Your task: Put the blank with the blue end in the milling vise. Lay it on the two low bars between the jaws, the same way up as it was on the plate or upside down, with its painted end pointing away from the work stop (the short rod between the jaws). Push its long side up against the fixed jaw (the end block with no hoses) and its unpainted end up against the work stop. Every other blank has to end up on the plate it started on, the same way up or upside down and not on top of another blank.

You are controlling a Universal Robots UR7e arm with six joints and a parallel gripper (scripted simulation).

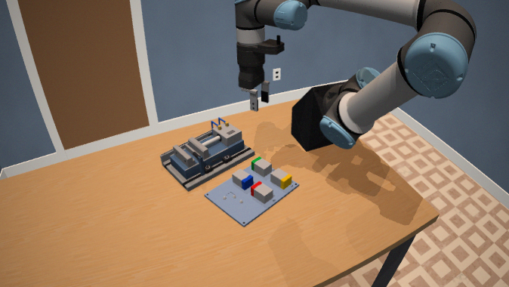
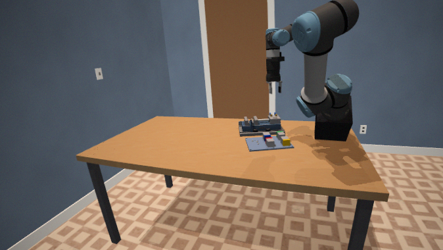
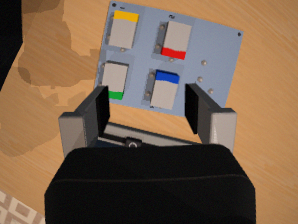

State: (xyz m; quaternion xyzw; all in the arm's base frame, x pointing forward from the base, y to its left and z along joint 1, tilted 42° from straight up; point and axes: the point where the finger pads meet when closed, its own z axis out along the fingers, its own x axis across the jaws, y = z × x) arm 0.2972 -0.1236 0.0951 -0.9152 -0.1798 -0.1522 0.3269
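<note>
The blank with the blue end [image 1: 240, 178] [image 2: 267, 137] [image 3: 164, 92] lies on the blue-grey plate [image 1: 243, 217] [image 2: 254, 147] [image 3: 217, 45], at the side facing the vise. My gripper [image 1: 260, 105] [image 2: 275, 92] [image 3: 147, 100] is open and empty, high above the table, fingers pointing down. In the wrist view the blue-ended blank shows between and beyond the fingers, far below. The milling vise [image 1: 223, 150] [image 2: 263, 127] stands beside the plate. Its fixed jaw [image 1: 183, 155] is at the end away from the hoses, and nothing lies between the jaws. The work stop is too small to make out.
Blanks with a green end [image 1: 262, 168] [image 3: 116, 75], yellow end [image 1: 280, 177] [image 3: 123, 32] and red end [image 1: 263, 193] [image 3: 176, 36] lie apart on the plate. Small pins stand on the plate. Blue hoses [image 1: 214, 123] rise from the vise's end block.
</note>
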